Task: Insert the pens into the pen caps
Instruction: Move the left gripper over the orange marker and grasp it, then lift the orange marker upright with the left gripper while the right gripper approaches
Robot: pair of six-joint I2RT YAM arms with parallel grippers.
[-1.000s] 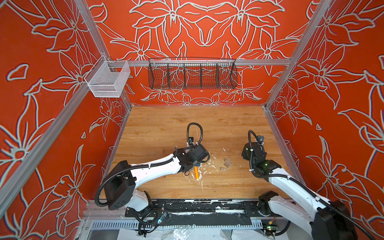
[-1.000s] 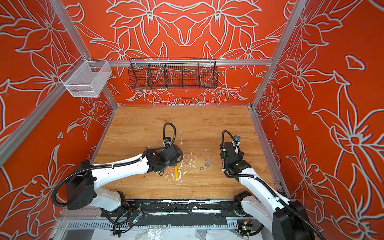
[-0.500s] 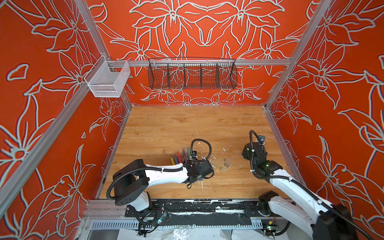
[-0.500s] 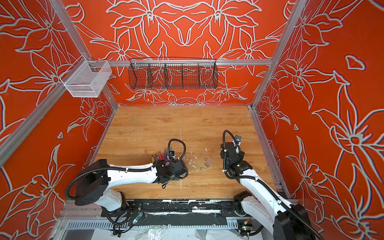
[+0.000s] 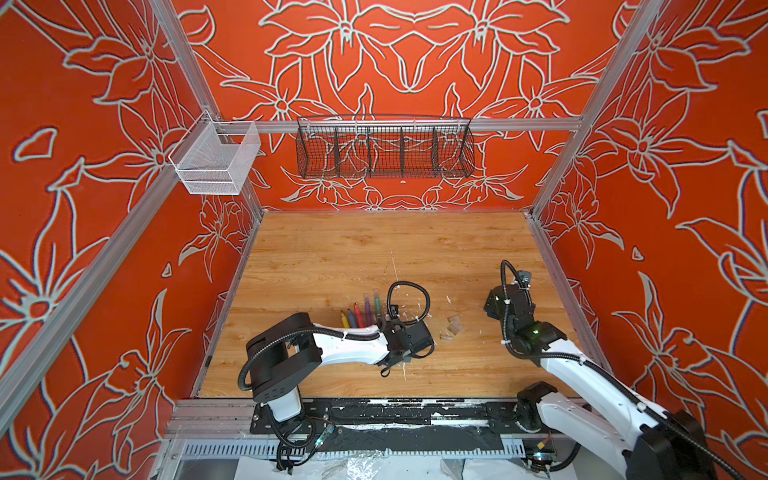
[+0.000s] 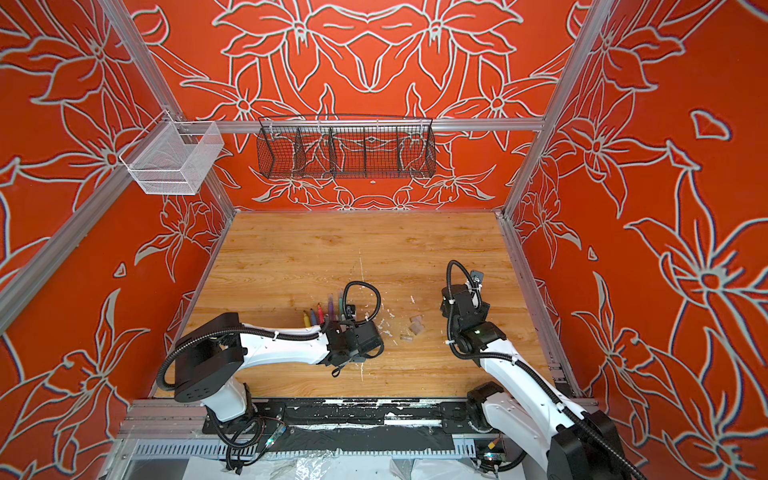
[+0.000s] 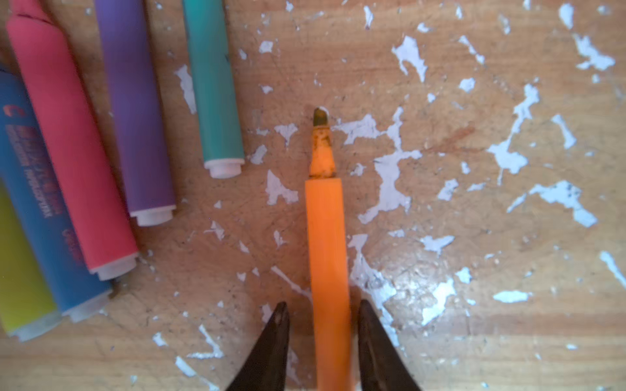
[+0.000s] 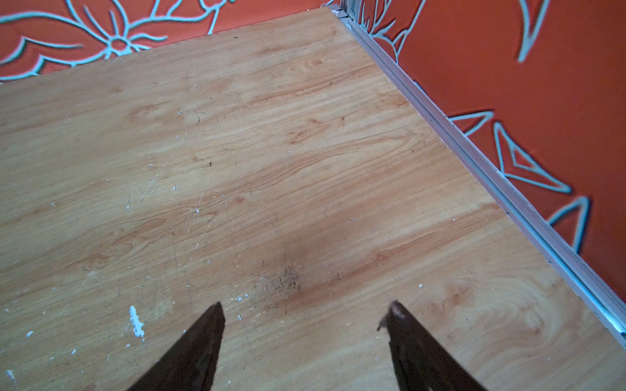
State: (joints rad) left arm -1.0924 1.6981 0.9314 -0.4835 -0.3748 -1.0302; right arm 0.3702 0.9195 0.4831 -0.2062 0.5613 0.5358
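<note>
Wooden tabletop inside a booth of orange-red walls with pale flower outlines.

Versus a second ago: left arm no longer stretched toward the middle, now folded back with its elbow out, much as half a second ago. Uncovered by that move, in both top views just behind the forearm: five pens in a row, yellow, blue, pink, purple, teal. Plain on the wood a second ago, now hidden in the top views under the wrist: orange pen. Right arm barely changed.

Left wrist view, slightly soft: orange pen flat on the wood, bare stained tip pointing away, between the dark fingers of the left gripper. Fingers narrow, a sliver of wood on each side, no clear contact. Five pens fanned beside it, cut off at the frame edge.

Right gripper wide apart, nothing between its fingers, over bare wood near the right wall.

Pen caps: small clear pieces on the wood between the two arms, number hard to make out.

White flecks scattered over scuffed wood. Black wire basket on the back wall, white mesh basket at the left rear corner.
</note>
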